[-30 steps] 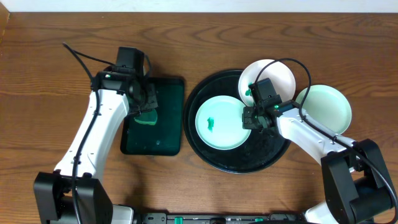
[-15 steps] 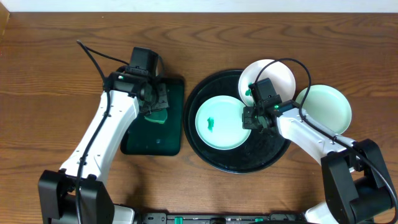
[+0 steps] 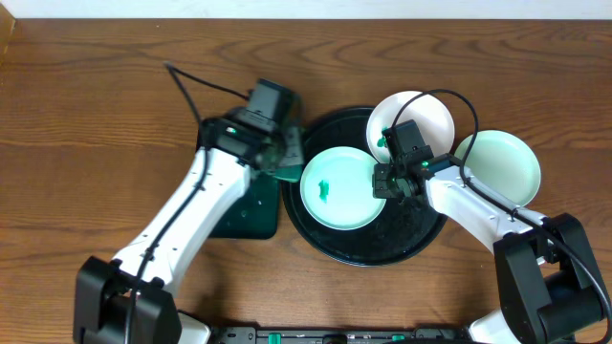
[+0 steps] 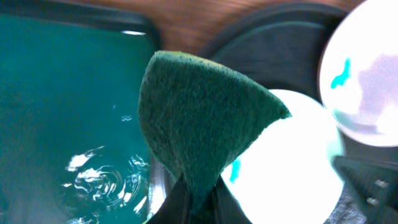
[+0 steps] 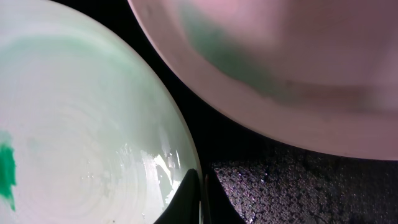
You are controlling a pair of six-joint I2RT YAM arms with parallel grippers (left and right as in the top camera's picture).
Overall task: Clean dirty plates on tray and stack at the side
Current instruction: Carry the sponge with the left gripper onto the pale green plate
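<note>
Seemingly one clean plate [image 3: 499,164] is done, resting on the counter [image 3: 96,96] beside the tray [image 3: 363,250], while the left gripper [image 4: 196,202] clamps a sponge [image 4: 199,118] by the smeared mint plate [image 3: 344,196] whose rim the right gripper [image 5: 200,194] pinches, white plate [image 3: 423,113] awaiting.

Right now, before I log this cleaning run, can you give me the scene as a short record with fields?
left gripper: shut on sponge, over black tray rim
right gripper: shut on green plate rim
green plate: on black tray, smeared
white plate: at tray's rim, smeared
second green plate: on table, off tray
</note>
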